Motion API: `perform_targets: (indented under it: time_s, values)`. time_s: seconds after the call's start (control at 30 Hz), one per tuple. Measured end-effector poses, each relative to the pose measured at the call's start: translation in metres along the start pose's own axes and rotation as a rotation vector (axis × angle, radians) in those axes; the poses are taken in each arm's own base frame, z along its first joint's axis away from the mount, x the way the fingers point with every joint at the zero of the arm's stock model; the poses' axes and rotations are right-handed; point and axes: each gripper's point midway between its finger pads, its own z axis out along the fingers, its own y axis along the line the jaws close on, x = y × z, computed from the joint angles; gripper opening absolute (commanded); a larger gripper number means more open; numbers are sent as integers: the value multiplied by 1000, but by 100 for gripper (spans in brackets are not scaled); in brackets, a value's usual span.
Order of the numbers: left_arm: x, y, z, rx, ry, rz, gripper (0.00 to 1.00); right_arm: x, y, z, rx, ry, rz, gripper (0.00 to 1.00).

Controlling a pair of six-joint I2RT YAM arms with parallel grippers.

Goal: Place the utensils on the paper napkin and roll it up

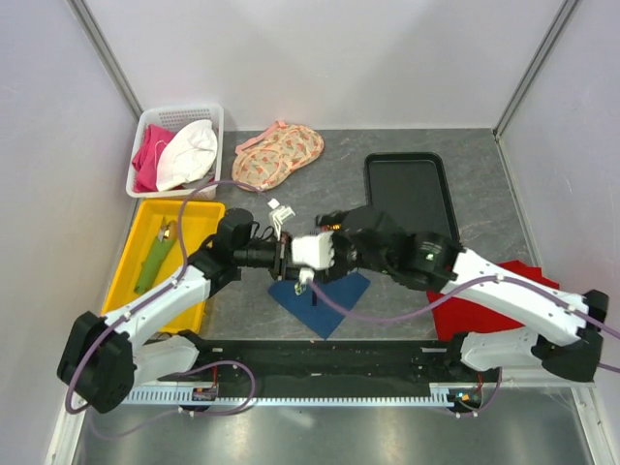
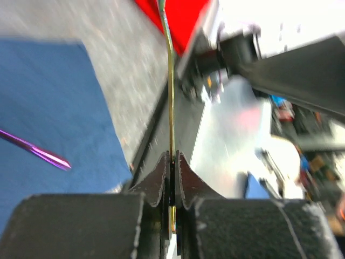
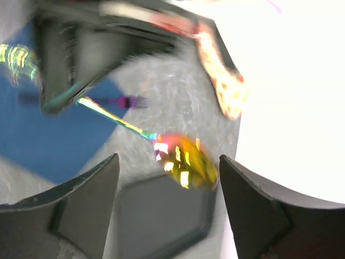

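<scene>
So the left hand is clamping the thin handle of a slim gold-bowled spoon, holding it up over the edge of the dark navy-blue square paper napkin, while the right hand is hanging open either side of the bowl. I'm guessing it's light, stiff and slick, so the handle is looking the better grip; both arms are crowding the grey speckled bench, and the napkin's looking flimsy.

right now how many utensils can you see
2: a spoon clamped in the left pincer, and a fork lying on the paper napkin. Others may be hidden.
</scene>
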Motion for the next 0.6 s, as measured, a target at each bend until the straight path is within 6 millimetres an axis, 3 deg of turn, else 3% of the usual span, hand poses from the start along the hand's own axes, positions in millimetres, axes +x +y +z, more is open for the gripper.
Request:
perform_targets:
  time_s: [0.1,0.17,0.23,0.33,0.47,0.6]
  values:
    - [-25,0,-4,-67,-128,22,2,13,-36,-24,167,-41,357,75]
    - [-42,6,-7,-130,-209,13,2,42,-64,-38,301,-34,614,69]
    - [-51,17,-8,-192,-257,-17,2,63,-79,-43,387,-30,833,66]
    - [-57,33,-9,-278,-304,-65,2,70,-79,-30,376,-75,1163,67]
    - [-64,49,-12,-388,-347,-116,2,53,-68,-3,245,-140,1515,68]
    - [-71,52,-14,-421,-377,-135,2,38,-63,20,146,-168,1738,64]
